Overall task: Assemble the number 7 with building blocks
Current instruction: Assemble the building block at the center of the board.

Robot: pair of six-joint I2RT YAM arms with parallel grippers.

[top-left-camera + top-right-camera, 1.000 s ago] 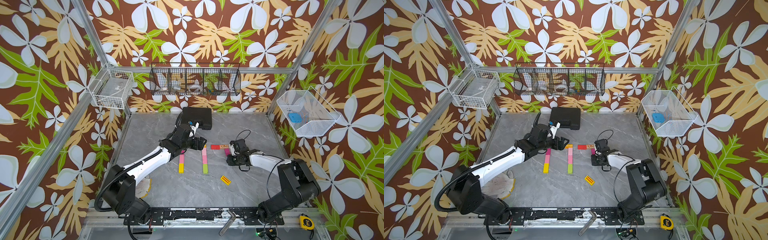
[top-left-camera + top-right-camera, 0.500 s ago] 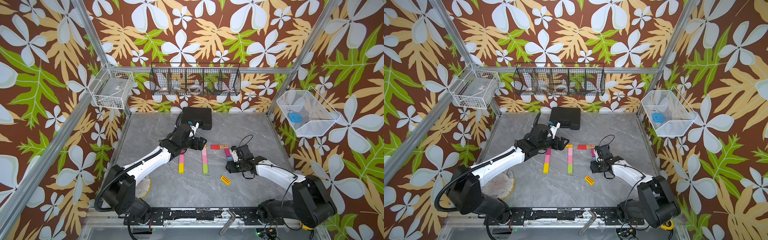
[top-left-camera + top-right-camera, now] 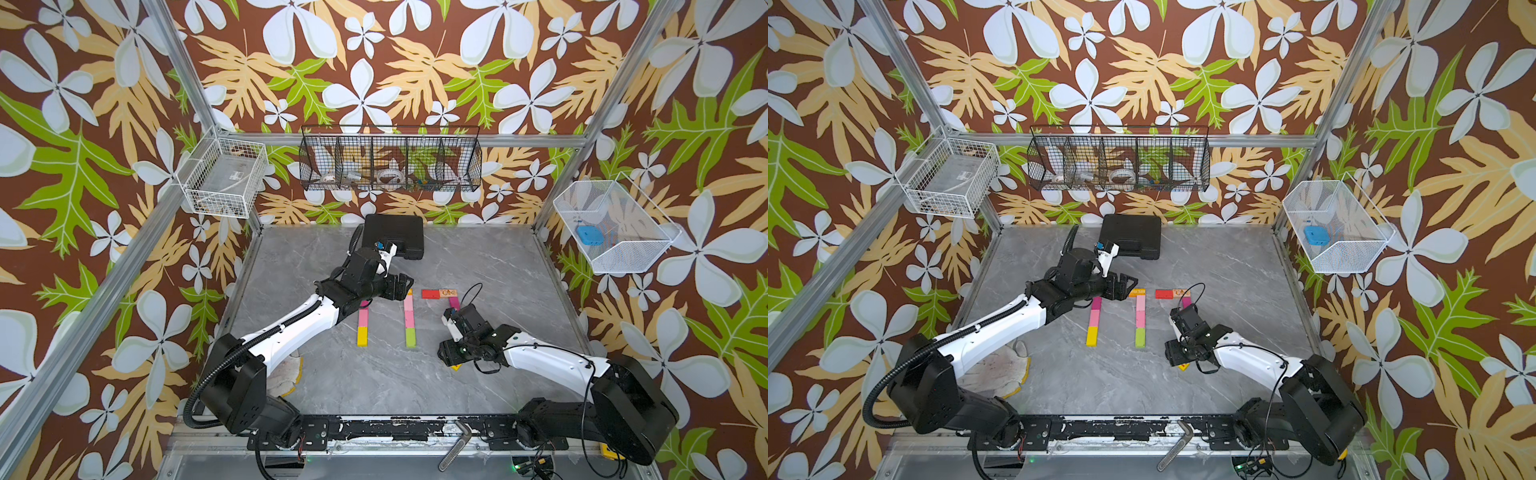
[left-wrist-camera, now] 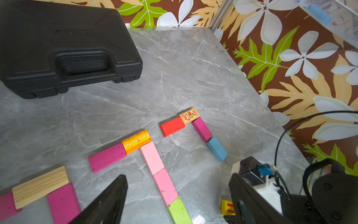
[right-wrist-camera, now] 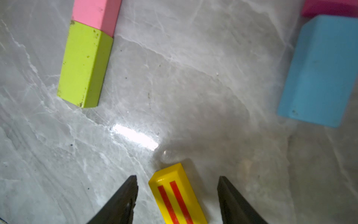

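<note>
Block point(image 5: 177, 194), yellow with 2 red stripes, between right fingers point(image 5: 120, 203), parted and clear of it; left fingers point(image 4: 108, 199) wide, empty.

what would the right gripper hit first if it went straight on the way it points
Probably the yellow red-striped block: in the right wrist view it lies flat on the table between the open jaws of the right gripper, gaps either side. Depth is unclear; they might reach the table beside it first.
</note>
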